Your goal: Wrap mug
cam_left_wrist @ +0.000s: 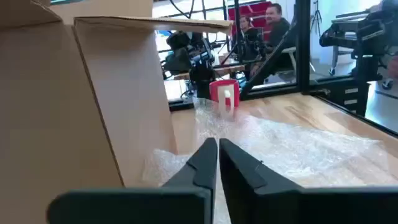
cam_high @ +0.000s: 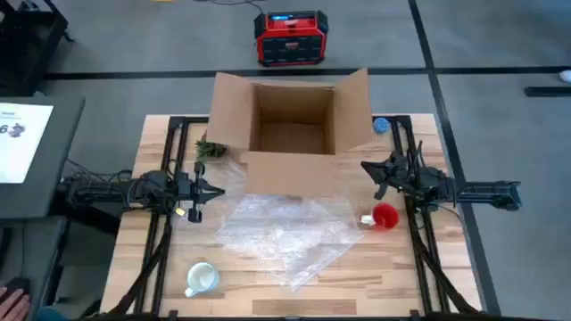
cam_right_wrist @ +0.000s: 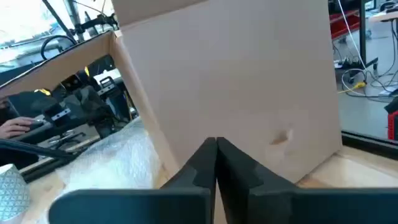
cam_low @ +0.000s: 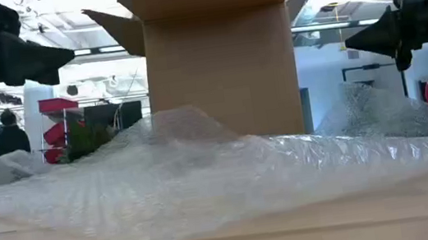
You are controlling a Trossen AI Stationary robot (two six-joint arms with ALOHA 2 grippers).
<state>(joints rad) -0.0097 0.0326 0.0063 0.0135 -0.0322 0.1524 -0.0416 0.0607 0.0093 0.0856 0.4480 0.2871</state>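
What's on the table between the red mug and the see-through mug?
The crumpled bubble wrap lies between the red mug and the clear mug. The high view shows it best.

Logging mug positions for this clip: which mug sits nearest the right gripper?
The red mug, just beside the right gripper; the pale mug sits at the table's opposite front corner.

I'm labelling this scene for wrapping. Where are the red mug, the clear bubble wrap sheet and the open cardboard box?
red mug (cam_high: 384, 216), high view, on its rim.
clear bubble wrap sheet (cam_high: 285, 227), high view, on its middle.
open cardboard box (cam_high: 290, 172), high view, on its front wall.
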